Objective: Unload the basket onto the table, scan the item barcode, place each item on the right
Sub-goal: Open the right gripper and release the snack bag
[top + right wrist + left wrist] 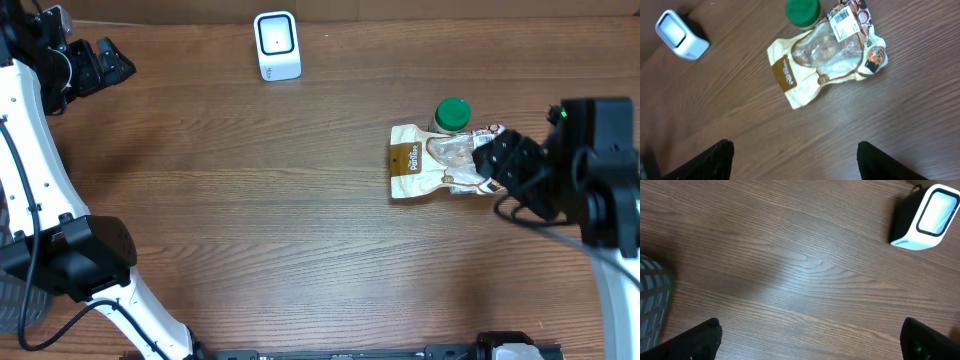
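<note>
- Snack bag [430, 165] lies flat on the bench [300, 230], well to the right of the scanner [277, 45] and nearer the front edge.
- Green-capped bottle [452, 113] stands just beside the bag, on its scanner-row side.
- Right fingers [710, 162] are wide and empty, over the bag end farthest from the scanner. Bag is not gripped.
- Left fingers [695, 342] are wide and empty, well left of the scanner, with that camera looking at its window.
- Barcode label [845, 24] faces up on the crumpled clear end, close to the bottle.
- Likely step: pick up the bag.
- Pinch an edge clear of the label so no finger covers the code.
- The film looks thin and slack, so go low and catch a raised fold.
- Keep clear of the bottle, which is easy to knock over.
- For the scan, turn the label toward the scanner window and keep the film taut.
</note>
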{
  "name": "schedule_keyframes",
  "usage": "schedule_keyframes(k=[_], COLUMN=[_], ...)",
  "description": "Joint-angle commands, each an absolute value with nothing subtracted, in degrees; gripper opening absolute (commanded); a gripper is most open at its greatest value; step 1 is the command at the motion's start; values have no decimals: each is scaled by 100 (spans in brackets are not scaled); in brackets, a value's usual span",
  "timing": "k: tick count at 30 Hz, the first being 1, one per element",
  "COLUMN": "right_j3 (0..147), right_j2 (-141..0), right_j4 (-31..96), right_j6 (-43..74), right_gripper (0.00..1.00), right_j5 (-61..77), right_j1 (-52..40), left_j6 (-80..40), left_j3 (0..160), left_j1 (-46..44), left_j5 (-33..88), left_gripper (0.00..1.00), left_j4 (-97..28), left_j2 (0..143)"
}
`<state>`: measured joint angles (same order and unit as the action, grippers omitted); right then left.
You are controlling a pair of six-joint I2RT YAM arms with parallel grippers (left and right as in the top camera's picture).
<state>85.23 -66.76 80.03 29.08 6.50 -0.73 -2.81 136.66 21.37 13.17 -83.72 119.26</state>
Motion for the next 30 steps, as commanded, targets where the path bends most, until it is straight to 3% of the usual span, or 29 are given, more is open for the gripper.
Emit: schedule_keyframes(k=[1, 2, 4, 30], right_j3=[8652, 8652, 8652, 8648], right_j2=[-6208, -6112, -5922, -5918], right_j4=[8169, 8235, 8368, 8735], right_j6=[2346, 2351, 2357, 2392], right_gripper=[78, 80, 100, 100], right_j5=[893, 904, 937, 910], right_j1=[-73, -73, -73, -73], left_j6=[-213, -213, -213, -213], left_j3=[13736, 13736, 13736, 13736], left_j1=[2097, 2097, 2097, 2097], left_j5=[1291, 1291, 1291, 1291], left_gripper=[100, 100, 100, 99], left_j4=[-8366, -8364, -8364, -8366], left_j2=[11876, 11876, 11876, 11876])
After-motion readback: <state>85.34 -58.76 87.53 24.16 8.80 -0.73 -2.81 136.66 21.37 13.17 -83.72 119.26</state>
